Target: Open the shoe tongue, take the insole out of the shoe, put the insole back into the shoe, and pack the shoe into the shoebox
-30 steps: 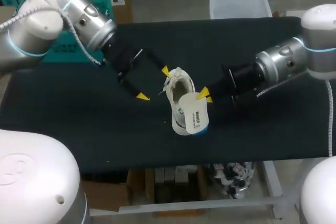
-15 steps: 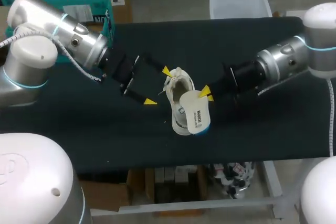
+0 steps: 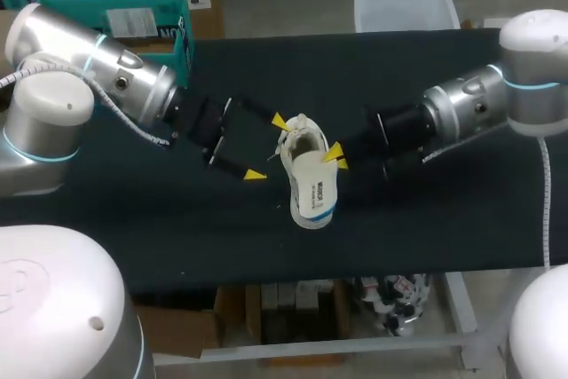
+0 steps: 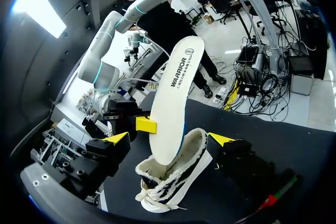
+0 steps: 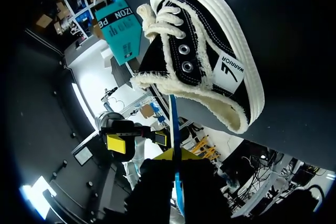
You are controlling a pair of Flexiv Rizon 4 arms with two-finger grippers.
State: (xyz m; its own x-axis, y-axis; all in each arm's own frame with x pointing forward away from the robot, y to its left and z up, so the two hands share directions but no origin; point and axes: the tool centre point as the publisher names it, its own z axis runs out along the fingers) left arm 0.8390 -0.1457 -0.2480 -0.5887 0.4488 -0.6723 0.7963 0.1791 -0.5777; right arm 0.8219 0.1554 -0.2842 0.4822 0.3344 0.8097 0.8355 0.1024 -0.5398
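A black-and-white sneaker [image 3: 300,138] lies on the black table, its opening up. The white insole [image 3: 315,191] stands tilted above it, its lower end at the shoe's opening. My right gripper [image 3: 335,156] is shut on the insole's edge. In the right wrist view the insole [image 5: 175,129] shows edge-on between the fingers, and the sneaker [image 5: 210,56] lies ahead. My left gripper [image 3: 267,147] is open beside the shoe. In the left wrist view its fingers [image 4: 116,139] stand wide on either side of the sneaker [image 4: 176,179], with the insole [image 4: 176,98] rising behind.
A teal box [image 3: 151,19] sits at the table's back left, behind my left arm. The table's [image 3: 444,219] front edge runs a little way in front of the shoe.
My right gripper has moved left and turned the insole from leaning out to the right to standing over the shoe. My left arm drew back slightly; its gripper stayed open.
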